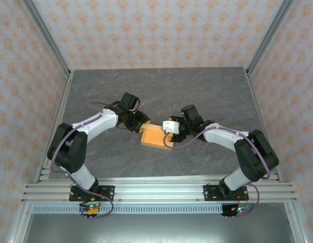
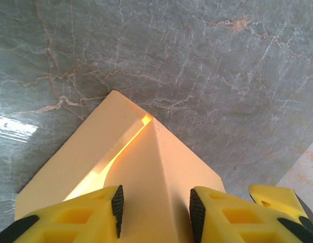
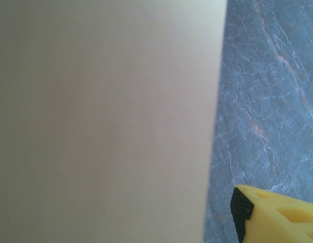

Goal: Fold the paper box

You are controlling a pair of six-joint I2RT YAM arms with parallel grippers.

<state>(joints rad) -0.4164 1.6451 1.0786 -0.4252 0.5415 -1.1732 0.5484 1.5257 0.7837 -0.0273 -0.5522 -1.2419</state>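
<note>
The paper box (image 1: pixel 155 137), light orange-tan cardboard, lies partly folded at the middle of the table between both arms. My left gripper (image 1: pixel 140 126) is at its far-left corner. In the left wrist view the fingers (image 2: pixel 116 205) straddle a raised crease of the paper box (image 2: pixel 161 167); the jaws are open, with the pads apart from the ridge. My right gripper (image 1: pixel 171 136) is at the box's right edge. In the right wrist view a blurred tan panel (image 3: pixel 105 121) stands very close to the camera. One yellow finger (image 3: pixel 244 215) shows clear of the panel's edge; the other is hidden behind it.
The grey marble tabletop (image 1: pixel 207 91) lies bare around the box. Aluminium frame posts (image 1: pixel 50 45) and patterned walls close in the sides and back. A metal rail (image 1: pixel 156 192) carrying both arm bases runs along the near edge.
</note>
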